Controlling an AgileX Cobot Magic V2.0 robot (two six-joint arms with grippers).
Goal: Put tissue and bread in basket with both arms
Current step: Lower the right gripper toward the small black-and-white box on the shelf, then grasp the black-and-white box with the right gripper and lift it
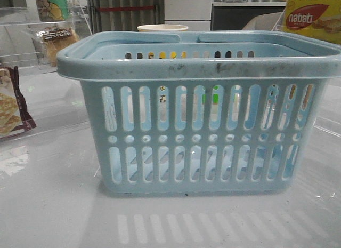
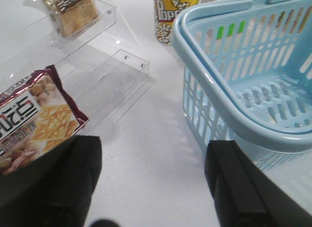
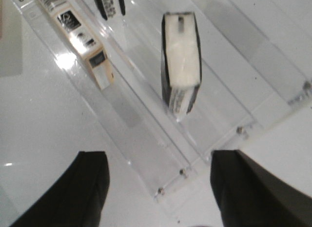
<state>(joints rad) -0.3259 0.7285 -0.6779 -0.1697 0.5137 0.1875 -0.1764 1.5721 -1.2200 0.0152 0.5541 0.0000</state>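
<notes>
So the basket (image 1: 200, 133) sat dead centre on the white tabletop (image 1: 53, 205), light blue, slotted sides, scuffed rim, and from what showed through the slots it looked empty; the bread (image 2: 73, 11) was up on the upper step of a clear acrylic shelf (image 2: 109, 78) off to the left, well apart from the basket, golden-brown in its clear wrap with a brown-and-white label; a maroon-edged cracker packet (image 2: 36, 117) lay on the lower step, just beside the left claw (image 2: 151, 188), which was spread wide open and holding nothing; a popcorn cup (image 2: 173, 14) stood behind the basket's near corner; over on the right side, the tissue (image 3: 181, 61) stood on edge on another clear shelf (image 3: 234, 95), dark pack with a pale face turned toward the wrist camera; the right claw (image 3: 158, 188) hung in front of it, also wide open, not touching anything; a tan box (image 3: 80, 41) leaned on the next step, and a yellow Nabati box (image 1: 313, 18) sat far back right.
</notes>
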